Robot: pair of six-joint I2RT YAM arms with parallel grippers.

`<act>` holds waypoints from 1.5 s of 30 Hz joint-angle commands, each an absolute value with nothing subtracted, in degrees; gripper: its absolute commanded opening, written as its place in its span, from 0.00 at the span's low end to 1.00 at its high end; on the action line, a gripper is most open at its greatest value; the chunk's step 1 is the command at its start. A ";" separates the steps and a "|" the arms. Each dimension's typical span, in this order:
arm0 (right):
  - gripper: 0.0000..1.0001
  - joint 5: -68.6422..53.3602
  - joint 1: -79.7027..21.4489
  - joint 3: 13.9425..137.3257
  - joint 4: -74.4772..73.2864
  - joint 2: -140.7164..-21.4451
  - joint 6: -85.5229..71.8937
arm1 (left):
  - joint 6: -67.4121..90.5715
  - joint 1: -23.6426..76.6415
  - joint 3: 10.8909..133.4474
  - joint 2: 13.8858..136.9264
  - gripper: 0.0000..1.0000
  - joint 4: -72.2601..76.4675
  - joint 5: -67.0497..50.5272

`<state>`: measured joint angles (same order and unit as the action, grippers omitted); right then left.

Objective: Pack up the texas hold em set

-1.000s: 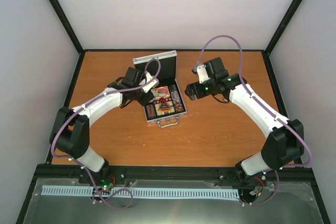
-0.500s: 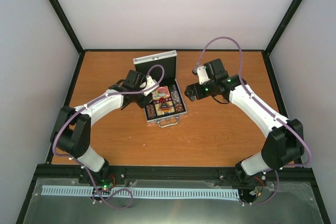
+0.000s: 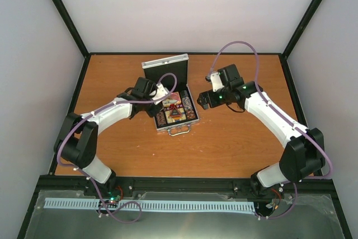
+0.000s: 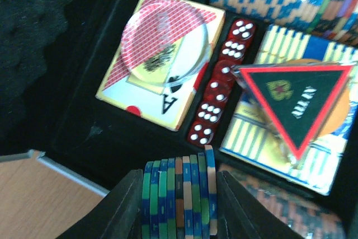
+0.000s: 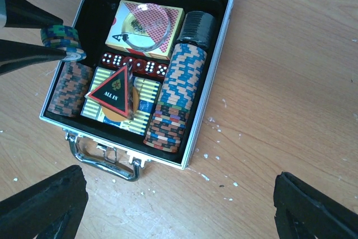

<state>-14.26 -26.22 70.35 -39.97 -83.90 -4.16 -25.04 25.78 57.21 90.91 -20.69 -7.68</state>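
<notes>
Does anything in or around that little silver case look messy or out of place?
The black-and-red triangular button lies propped crookedly on an orange disc, its tip over the red dice. White specks are scattered on the wooden table beside the silver aluminium case.

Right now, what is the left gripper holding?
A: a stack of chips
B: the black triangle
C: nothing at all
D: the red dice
A: the left gripper pinches a small stack of chips between its fingers, at the left side of the open case.
</notes>
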 commanded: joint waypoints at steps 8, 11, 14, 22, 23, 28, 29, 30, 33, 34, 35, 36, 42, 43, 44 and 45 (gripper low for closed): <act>0.91 -16.02 -25.58 69.53 -38.16 -82.19 -5.52 | -27.48 26.19 55.70 87.54 0.11 -16.11 -3.38; 0.91 -16.06 -25.58 69.40 -38.22 -82.14 -5.62 | -26.99 26.19 56.43 89.20 0.12 -17.24 -5.53; 0.91 -15.92 -25.58 69.29 -38.47 -81.89 -5.56 | -27.23 26.19 56.62 90.39 0.12 -18.13 -6.30; 0.91 -15.44 -25.58 68.28 -38.32 -81.22 -5.87 | -26.64 26.20 57.76 92.59 0.13 -20.65 -11.00; 0.91 -15.39 -25.58 68.23 -38.25 -81.22 -5.95 | -26.51 26.19 58.01 92.82 0.13 -21.40 -11.82; 0.91 -15.63 -25.58 68.28 -38.06 -81.67 -6.06 | -25.14 26.19 59.62 94.98 0.17 -25.31 -15.48; 0.91 -15.74 -25.58 68.28 -38.13 -81.71 -6.06 | -24.87 26.20 59.93 95.38 0.17 -25.86 -15.62; 0.91 -15.73 -25.58 68.32 -38.21 -81.79 -5.97 | -24.72 26.18 60.28 95.73 0.18 -26.30 -15.64; 0.91 -15.82 -25.58 68.55 -38.47 -82.08 -5.58 | -24.49 26.19 61.21 96.66 0.20 -27.69 -15.35; 0.91 -15.82 -25.58 68.63 -38.64 -82.17 -5.47 | -24.40 26.17 61.32 96.81 0.20 -27.95 -15.01; 0.91 -15.74 -25.57 68.60 -38.71 -82.30 -5.39 | -24.21 26.19 61.42 96.97 0.21 -28.22 -14.59; 0.90 -15.78 -25.53 68.59 -38.75 -82.27 -5.36 | -24.11 26.18 61.48 97.14 0.21 -28.61 -14.28; 0.91 -16.02 -25.54 68.55 -38.76 -82.45 -5.84 | -22.67 26.20 61.91 97.71 0.28 -30.81 -15.95; 0.90 -16.07 -25.57 68.50 -38.65 -82.45 -5.87 | -22.37 26.21 62.08 97.82 0.30 -31.28 -16.13; 0.91 -16.10 -25.58 68.56 -38.69 -82.52 -5.89 | -22.14 26.19 62.25 97.94 0.31 -31.69 -16.17; 0.90 -16.16 -25.58 68.63 -38.74 -82.58 -5.87 | -22.00 26.19 62.42 98.09 0.32 -31.98 -16.14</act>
<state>-15.68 -26.00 68.58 -39.18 -82.74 -5.48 -24.03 25.61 60.66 97.12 -25.91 -12.14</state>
